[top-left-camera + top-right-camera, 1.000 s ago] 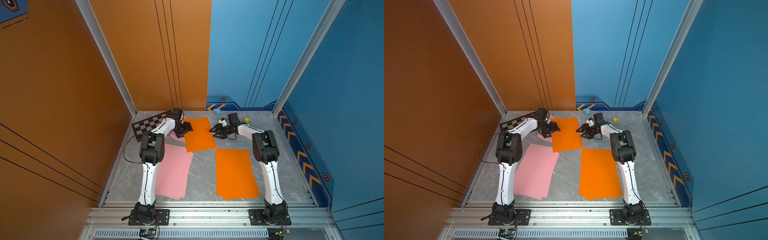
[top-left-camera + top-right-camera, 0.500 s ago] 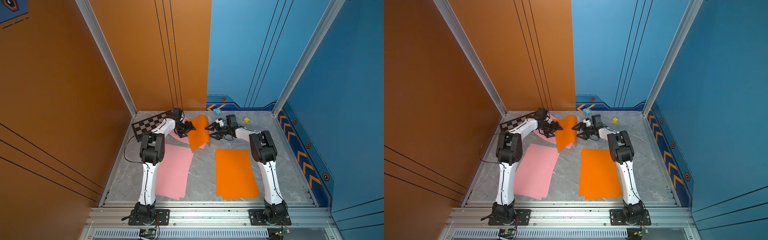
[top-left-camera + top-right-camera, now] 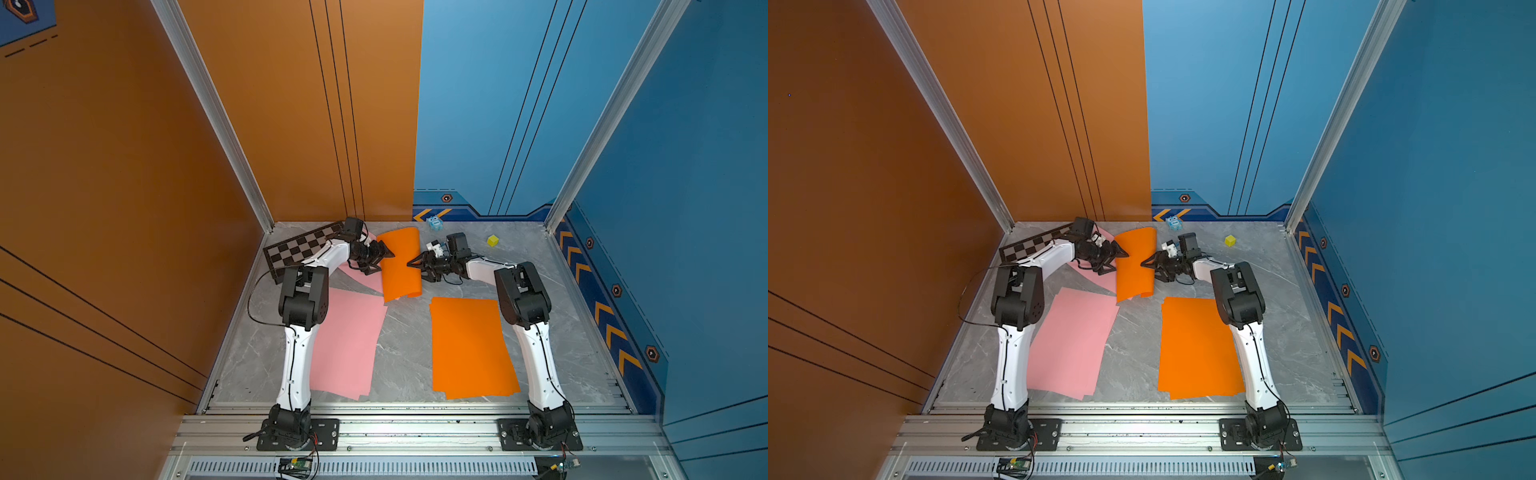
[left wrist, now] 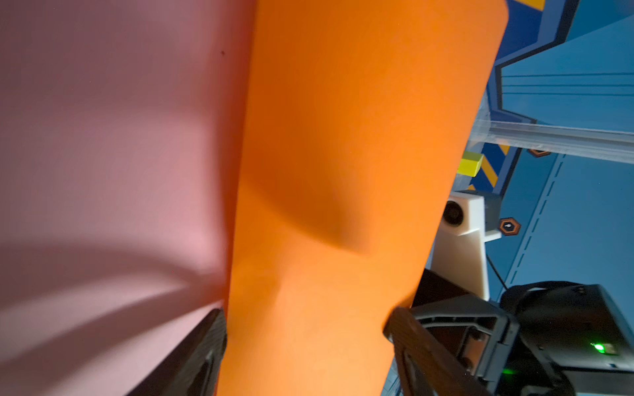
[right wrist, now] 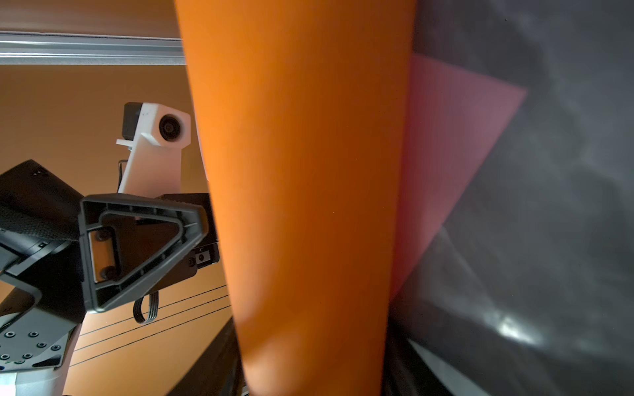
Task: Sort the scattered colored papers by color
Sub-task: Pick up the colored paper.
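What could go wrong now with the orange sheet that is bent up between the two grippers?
1. The bowed orange sheet arches between the left gripper and the right gripper; more squeezing may crease it.
2. If it slips free, it may drop onto the pink sheet beneath instead of the orange pile.

- Both top views are bright, even and sharp; walls (image 3: 124, 166) splay toward the edges.
- Wrist views are dimmer: the close orange paper (image 4: 326, 205) is soft, shadows cross the pink paper (image 4: 103, 171), and glare marks the counter (image 5: 514, 332).
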{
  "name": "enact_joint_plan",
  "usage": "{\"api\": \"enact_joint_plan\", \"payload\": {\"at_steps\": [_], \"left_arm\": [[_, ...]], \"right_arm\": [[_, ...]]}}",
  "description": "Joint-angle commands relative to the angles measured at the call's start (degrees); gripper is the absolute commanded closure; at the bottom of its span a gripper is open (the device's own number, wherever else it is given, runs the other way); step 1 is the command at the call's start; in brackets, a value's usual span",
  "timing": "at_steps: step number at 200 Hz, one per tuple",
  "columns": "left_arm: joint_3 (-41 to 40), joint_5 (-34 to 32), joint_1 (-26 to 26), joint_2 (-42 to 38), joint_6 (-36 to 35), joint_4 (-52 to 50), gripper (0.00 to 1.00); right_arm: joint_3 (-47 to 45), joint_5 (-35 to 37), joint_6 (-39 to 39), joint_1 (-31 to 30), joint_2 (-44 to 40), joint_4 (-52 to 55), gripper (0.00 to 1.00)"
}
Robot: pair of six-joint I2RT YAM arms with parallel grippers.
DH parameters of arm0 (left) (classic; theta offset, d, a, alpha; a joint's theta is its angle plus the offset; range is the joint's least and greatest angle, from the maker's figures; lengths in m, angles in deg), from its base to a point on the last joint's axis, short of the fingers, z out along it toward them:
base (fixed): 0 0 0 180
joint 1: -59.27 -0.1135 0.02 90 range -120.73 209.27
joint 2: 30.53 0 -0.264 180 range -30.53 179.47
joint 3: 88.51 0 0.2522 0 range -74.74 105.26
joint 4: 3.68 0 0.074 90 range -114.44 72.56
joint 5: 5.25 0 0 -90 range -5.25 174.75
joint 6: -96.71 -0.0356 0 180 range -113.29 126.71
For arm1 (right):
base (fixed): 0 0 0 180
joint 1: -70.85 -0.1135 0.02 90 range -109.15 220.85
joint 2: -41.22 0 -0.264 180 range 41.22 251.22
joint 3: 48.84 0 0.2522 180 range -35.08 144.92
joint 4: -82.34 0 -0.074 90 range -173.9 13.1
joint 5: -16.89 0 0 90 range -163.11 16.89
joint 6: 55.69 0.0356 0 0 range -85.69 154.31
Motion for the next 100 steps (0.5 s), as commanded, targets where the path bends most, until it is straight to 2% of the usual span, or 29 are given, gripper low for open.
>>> {"api": "enact_joint_plan", "payload": {"at_steps": [1, 27, 47, 78, 100], "left_arm": [[-1.77, 3.58, -0.85, -3.81, 3.77, 6.13, 0.23], [-2.34, 5.17, -0.89, -4.72, 5.83, 9.15, 0.23], [-2.73, 5.31, -0.88, -5.02, 5.67, 9.22, 0.23], [-4.66, 5.07, -1.14, -5.25, 4.96, 9.21, 0.23], [-5.40, 4.52, -1.54, -3.97, 4.97, 9.17, 0.23]], "right_arm": [[-1.06, 4.62, -3.05, 0.84, -1.50, 6.93, 0.54], [-1.40, 4.71, -3.05, 1.39, -2.35, 6.93, 0.59], [-2.28, 3.87, -2.94, 1.80, -3.93, 5.95, 0.66], [-6.59, -0.05, 3.69, 3.58, -7.38, -4.05, 0.67], [-7.57, -0.48, 2.71, 4.77, -9.95, -2.35, 0.67]]}}
